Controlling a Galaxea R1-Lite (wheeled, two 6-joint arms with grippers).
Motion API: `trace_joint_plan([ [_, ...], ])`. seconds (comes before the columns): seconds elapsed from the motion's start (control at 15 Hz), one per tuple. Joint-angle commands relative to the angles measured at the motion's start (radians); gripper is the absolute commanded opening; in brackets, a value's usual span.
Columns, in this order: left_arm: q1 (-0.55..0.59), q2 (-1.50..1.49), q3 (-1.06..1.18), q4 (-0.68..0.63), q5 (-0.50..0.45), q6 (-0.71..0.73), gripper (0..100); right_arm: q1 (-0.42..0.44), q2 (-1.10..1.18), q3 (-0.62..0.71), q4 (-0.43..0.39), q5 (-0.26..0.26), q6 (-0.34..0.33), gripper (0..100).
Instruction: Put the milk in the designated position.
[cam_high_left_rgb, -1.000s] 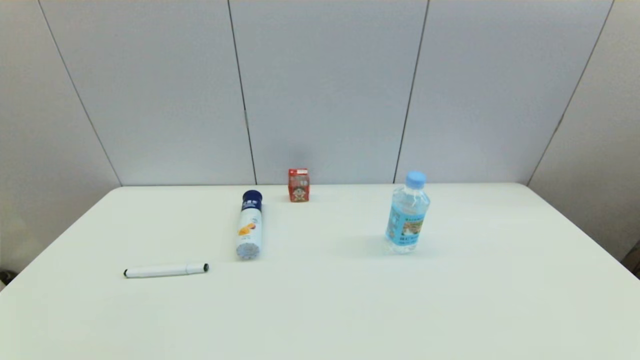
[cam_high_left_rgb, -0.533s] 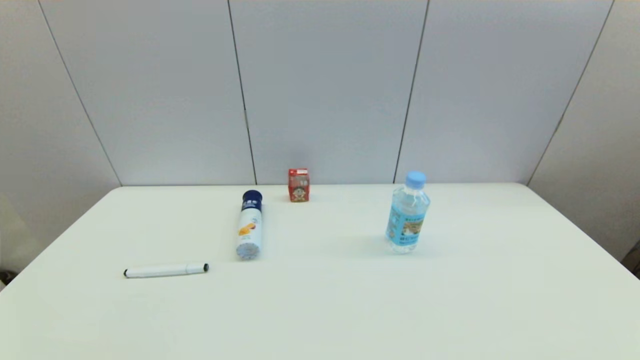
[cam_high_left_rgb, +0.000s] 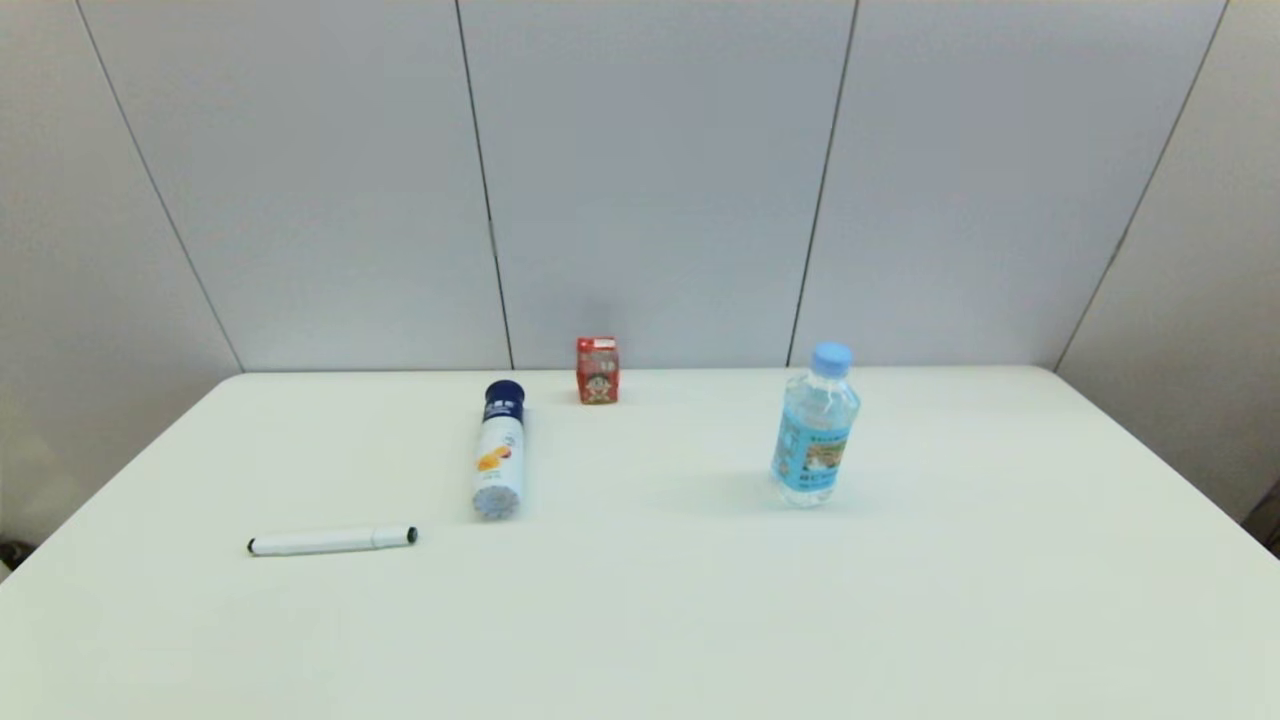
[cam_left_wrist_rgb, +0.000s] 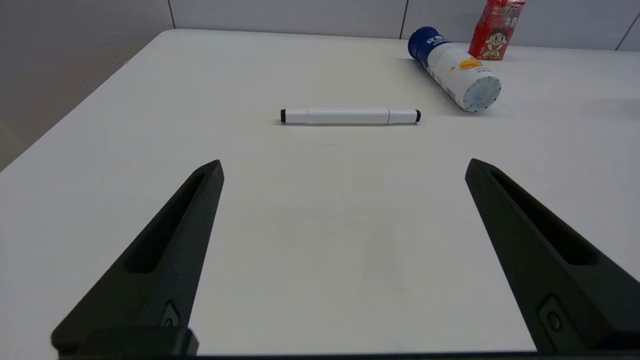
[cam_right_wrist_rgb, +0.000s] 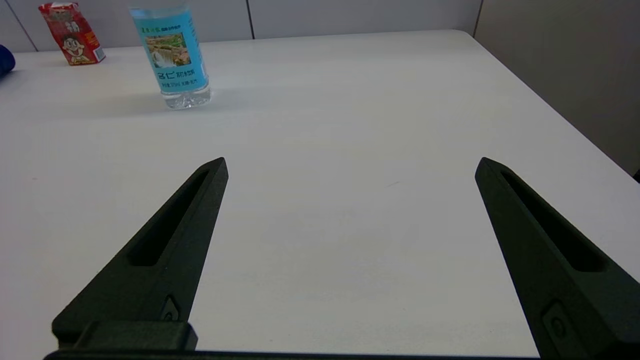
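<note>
The milk (cam_high_left_rgb: 597, 370) stands upright at the far edge of the bench (cam_high_left_rgb: 640, 620), near the middle, with a lying white bottle (cam_high_left_rgb: 498, 450) just to its near left. Left pincer (cam_left_wrist_rgb: 344, 167) and right pincer (cam_right_wrist_rgb: 350, 165) hover wide apart over the near bench, holding nothing.

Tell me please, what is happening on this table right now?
Nothing is being handled. The milk stands untouched at the far edge of the table, beside a lying white bottle, a pen and an upright water bottle. The left end effector and right end effector are open and empty above the near part of the table.
</note>
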Motion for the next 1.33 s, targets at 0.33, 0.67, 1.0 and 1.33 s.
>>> trace_joint_plan([
  [0.33,0.04,0.577,-0.234,-0.221,-0.001,0.16,100,0.001,0.002,0.0,0.0,0.0,0.0,100],
  [0.67,0.039,1.035,-0.513,-0.369,-0.119,0.309,100,0.001,0.002,0.0,0.0,0.0,0.0,100],
  [1.0,-0.04,1.328,-0.691,-0.42,-0.285,0.387,100,0.001,0.002,0.0,0.0,0.0,0.0,100],
  [1.33,-0.124,1.584,-0.906,-0.428,-0.366,0.398,100,0.0,0.002,0.0,0.0,0.0,0.0,100],
])
